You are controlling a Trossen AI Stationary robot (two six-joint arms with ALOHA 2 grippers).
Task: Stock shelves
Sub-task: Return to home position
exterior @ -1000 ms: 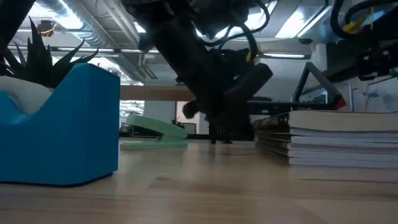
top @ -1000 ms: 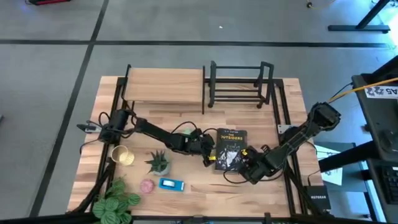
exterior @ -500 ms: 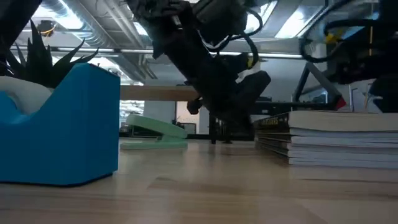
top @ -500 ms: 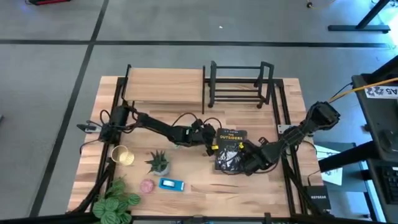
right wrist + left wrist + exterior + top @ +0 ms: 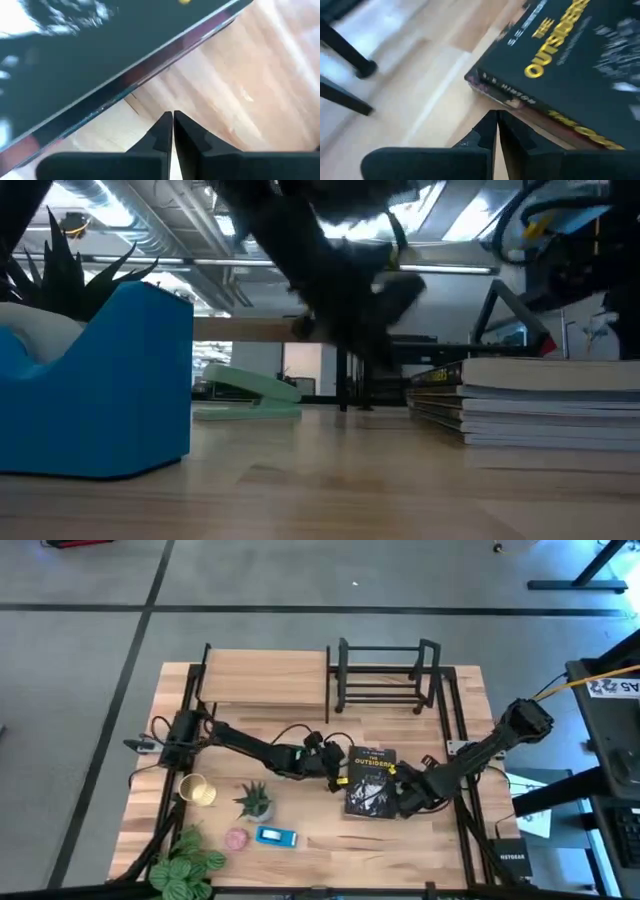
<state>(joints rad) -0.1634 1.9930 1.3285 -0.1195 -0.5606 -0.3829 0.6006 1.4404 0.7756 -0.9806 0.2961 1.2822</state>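
A stack of books (image 5: 370, 781) lies flat on the table, topped by a black book with yellow lettering (image 5: 560, 60). The stack also shows in the low view (image 5: 540, 405). My left gripper (image 5: 337, 768) is shut, its tips (image 5: 496, 120) right at the stack's left side. My right gripper (image 5: 404, 796) is shut beside the stack's right near side, tips (image 5: 173, 120) pointing at it. At the far edge stand the shelves: a wood-topped shelf (image 5: 265, 680) and a black rack (image 5: 385, 675). My left gripper's shut fingertips stand right at the foot of the stack's spine side (image 5: 506, 101), coming slanted down from the table's left; I cannot tell whether they touch it. My right gripper touches nothing: a strip of bare table shows between its tips and the stack.
Near the front left are a blue tape dispenser (image 5: 275, 836), a small potted plant (image 5: 255, 802), a yellowish cup (image 5: 197, 790), a pink object (image 5: 237, 838) and a leafy plant (image 5: 185, 865). A green stapler (image 5: 245, 392) lies behind the left arm.
My left gripper has gone toward the far edge along the stack's left side. My right gripper has gone from the near right toward the stack's right side. The books have stayed where they were.
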